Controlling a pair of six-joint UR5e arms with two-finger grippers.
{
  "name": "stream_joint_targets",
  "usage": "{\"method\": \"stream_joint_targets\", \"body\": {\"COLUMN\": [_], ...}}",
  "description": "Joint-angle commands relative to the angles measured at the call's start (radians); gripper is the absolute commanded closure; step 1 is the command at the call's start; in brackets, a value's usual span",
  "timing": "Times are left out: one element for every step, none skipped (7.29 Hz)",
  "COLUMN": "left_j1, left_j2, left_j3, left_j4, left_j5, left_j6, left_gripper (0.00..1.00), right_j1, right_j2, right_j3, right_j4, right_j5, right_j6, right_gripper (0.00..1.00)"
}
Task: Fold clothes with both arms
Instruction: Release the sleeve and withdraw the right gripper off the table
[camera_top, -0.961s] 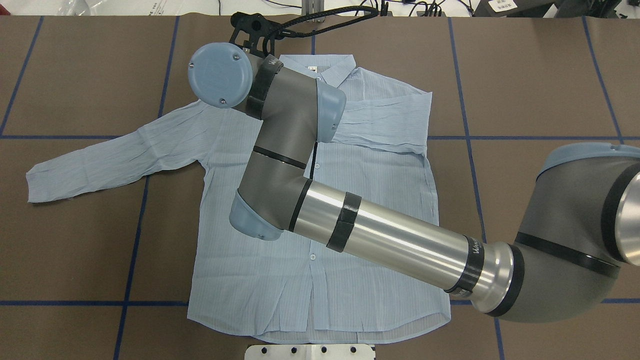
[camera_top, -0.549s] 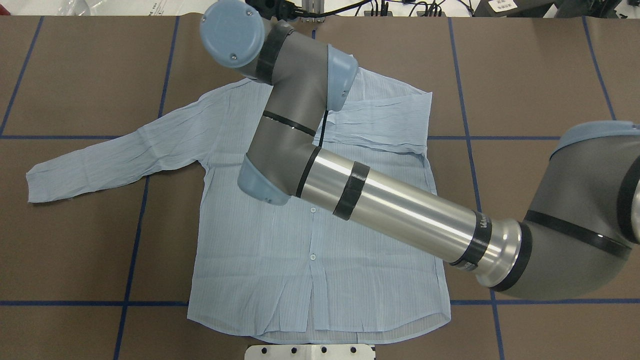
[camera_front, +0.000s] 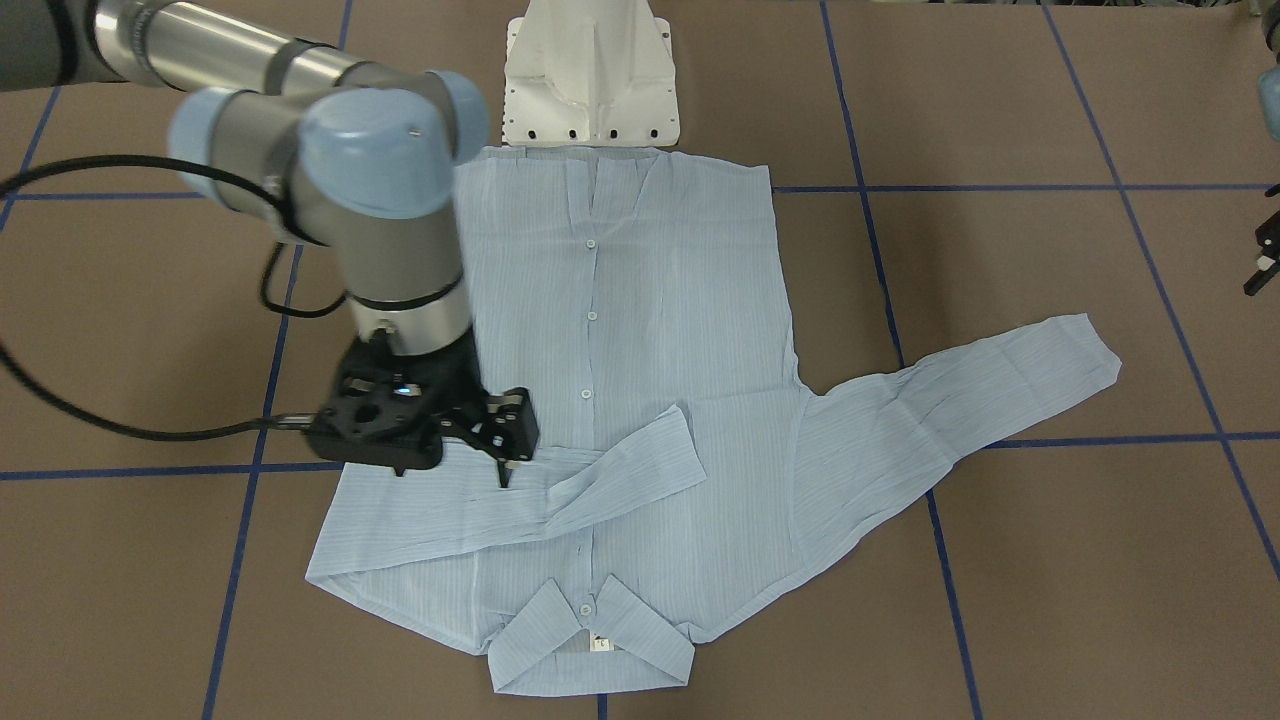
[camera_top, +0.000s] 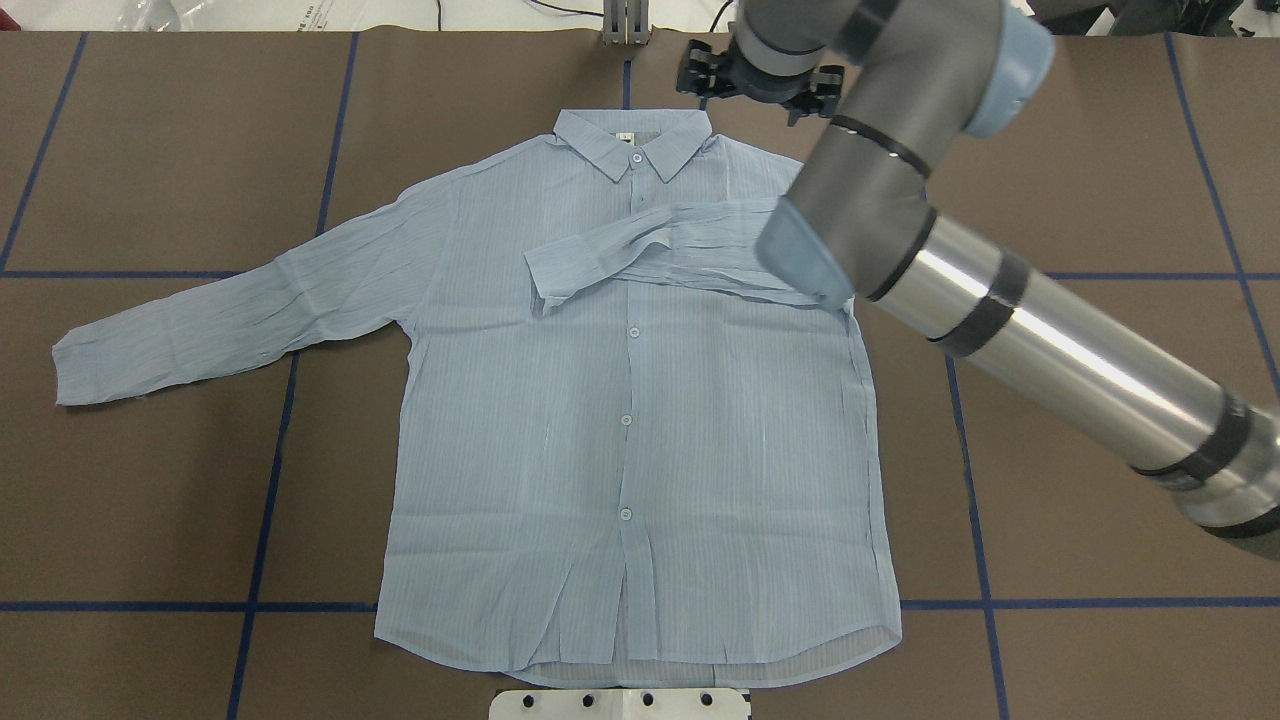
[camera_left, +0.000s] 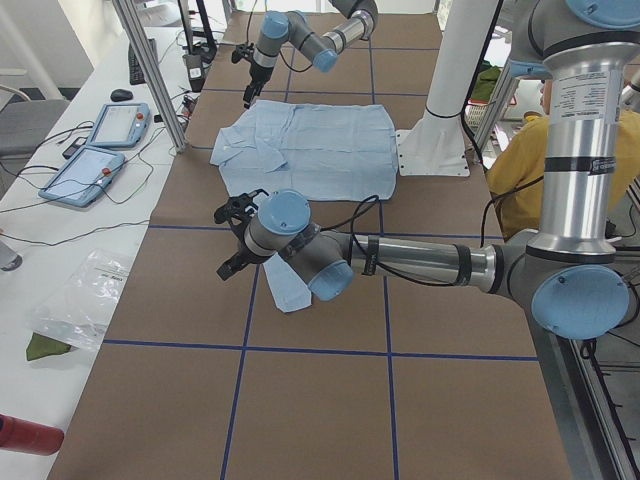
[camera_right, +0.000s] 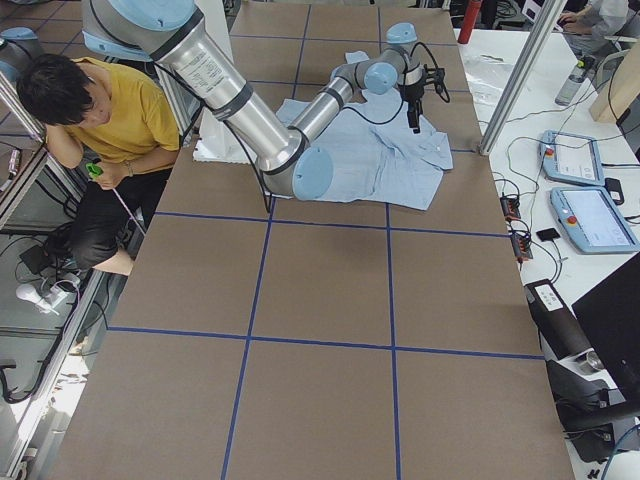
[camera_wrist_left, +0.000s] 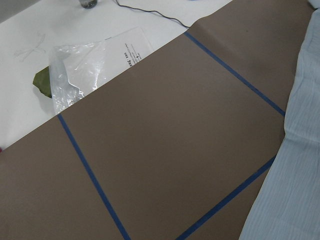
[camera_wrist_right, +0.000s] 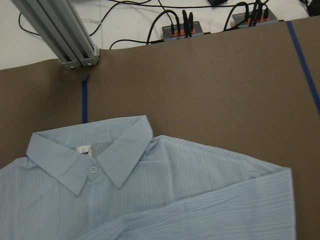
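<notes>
Light-blue striped button-up shirt (camera_top: 620, 420) lies flat on the brown table (camera_top: 1100, 150). One sleeve (camera_top: 650, 255) is folded across the chest; the other sleeve (camera_top: 220, 320), toward nine o'clock, and the body remain to fold. At one o'clock the black right gripper (camera_front: 508, 455) hovers, jaws apart and empty; the left gripper (camera_left: 232, 240) I cannot tell.

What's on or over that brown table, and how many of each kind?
Robot arms: 2 (right arm, left arm)
Shirt: 1
White pedestal: 1
Total: 4
</notes>
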Motion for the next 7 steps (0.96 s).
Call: {"method": "stream_joint_targets", "body": {"left_j1": [0.132,0.202,0.242,0.281,0.328,0.403,0.465], "left_j2": [0.073,0.081,0.102,0.122,0.132,0.145,0.145], "left_j3": [0.088,0.145,0.176,0.176,0.178,0.178,0.178], "left_j4": [-0.303,-0.42,-0.5,-0.53,-0.533,-0.535,-0.535], "left_j5": [0.14,0.194,0.243,0.256,0.312,0.404,0.47], "left_j6": [-0.258,-0.375,-0.431,-0.53,-0.596,-0.676,-0.742], "left_gripper": [0.0,0.0,0.0,0.0,0.0,0.04,0.08], "right_j1": [0.187,0.268,0.346,0.406,0.433,0.435,0.435], "right_j2": [-0.275,-0.387,-0.484,-0.568,-0.61,-0.626,-0.628], "right_j3": [0.204,0.232,0.235,0.235,0.238,0.24,0.241], "right_j4": [0.012,0.035,0.087,0.15,0.178,0.181,0.183], "right_j5": [0.219,0.296,0.365,0.42,0.436,0.433,0.433], "right_j6": [-0.321,-0.474,-0.584,-0.653,-0.664,-0.666,-0.666], "right_gripper": [0.0,0.0,0.0,0.0,0.0,0.0,0.0]}}
